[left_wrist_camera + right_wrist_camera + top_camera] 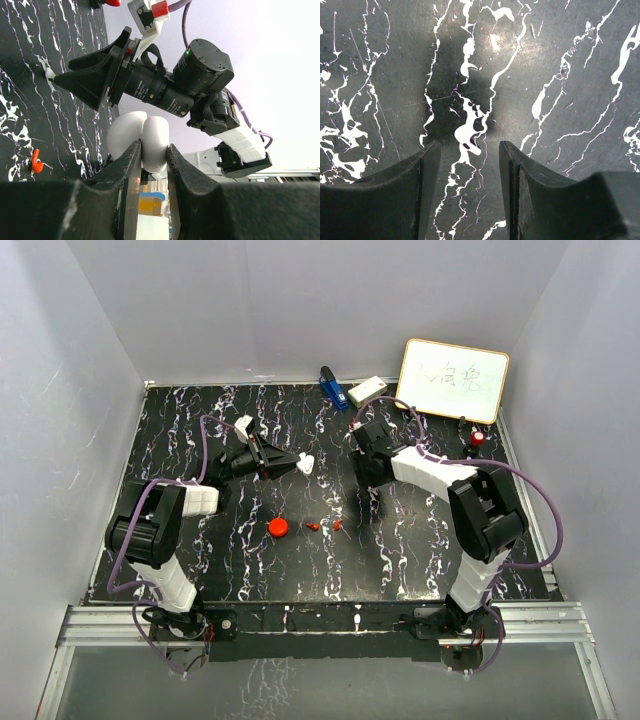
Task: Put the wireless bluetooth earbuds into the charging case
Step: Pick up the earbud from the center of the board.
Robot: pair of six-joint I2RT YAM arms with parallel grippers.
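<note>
The black surface (pixel 190 440), veined with white like marble, carries a round red case (pixel 278 527) near its middle. A tiny red earbud (pixel 313 526) and a second red earbud (pixel 338 525) lie just to its right, apart from it. At the far edge lie a blue object (pixel 328 385) and a white box (pixel 367 391) beside it. A whiteboard (pixel 452 380) rests at the far right corner, with a red-capped marker (pixel 477 438) near it.

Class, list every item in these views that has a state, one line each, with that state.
left gripper: shut on the white case
white case: gripped, held off the table
right gripper: open, pointing down at the table
red earbuds: loose on the table, outside any case
red case: lying on the table, ungripped
whiteboard: written on
</note>
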